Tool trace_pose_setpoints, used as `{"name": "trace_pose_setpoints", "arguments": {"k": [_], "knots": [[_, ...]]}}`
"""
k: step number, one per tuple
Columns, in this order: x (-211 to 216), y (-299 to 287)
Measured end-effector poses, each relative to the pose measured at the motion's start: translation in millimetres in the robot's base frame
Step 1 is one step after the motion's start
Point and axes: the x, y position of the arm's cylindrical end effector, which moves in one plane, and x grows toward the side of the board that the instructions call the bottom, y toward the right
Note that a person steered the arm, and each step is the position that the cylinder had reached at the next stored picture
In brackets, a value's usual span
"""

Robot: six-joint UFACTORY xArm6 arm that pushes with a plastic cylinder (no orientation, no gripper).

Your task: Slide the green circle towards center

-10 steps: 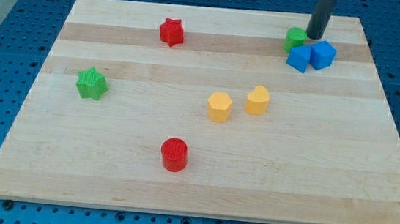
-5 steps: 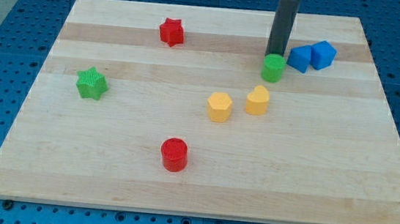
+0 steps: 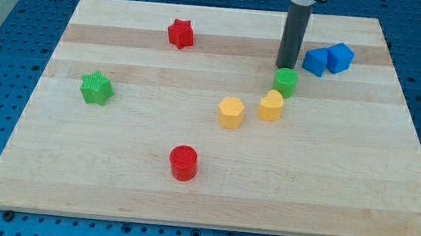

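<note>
In the camera view, my tip (image 3: pixel 285 67) sits right of the frame's centre, in the upper half, just above the green circle (image 3: pixel 285 82) and touching or nearly touching its upper edge. I have no pincer on this rig, only the dark rod, so nothing is grasped. The green circle stands just above and right of a yellow block (image 3: pixel 271 106), close enough that they may be touching; a second yellow block (image 3: pixel 230 112) lies to its left near the board's middle. Two blue blocks (image 3: pixel 328 60) sit side by side to the right of my rod. A red star (image 3: pixel 180 33) is upper left, a green star (image 3: pixel 96 88) far left, and a red cylinder (image 3: pixel 184 163) lower centre on the wooden board (image 3: pixel 343 193).
</note>
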Motion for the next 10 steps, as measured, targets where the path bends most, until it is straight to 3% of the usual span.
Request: {"name": "trace_pose_setpoints", "arguments": {"k": [2, 3, 5, 10], "knots": [[0, 21], [37, 21], [55, 20], [54, -121]]}}
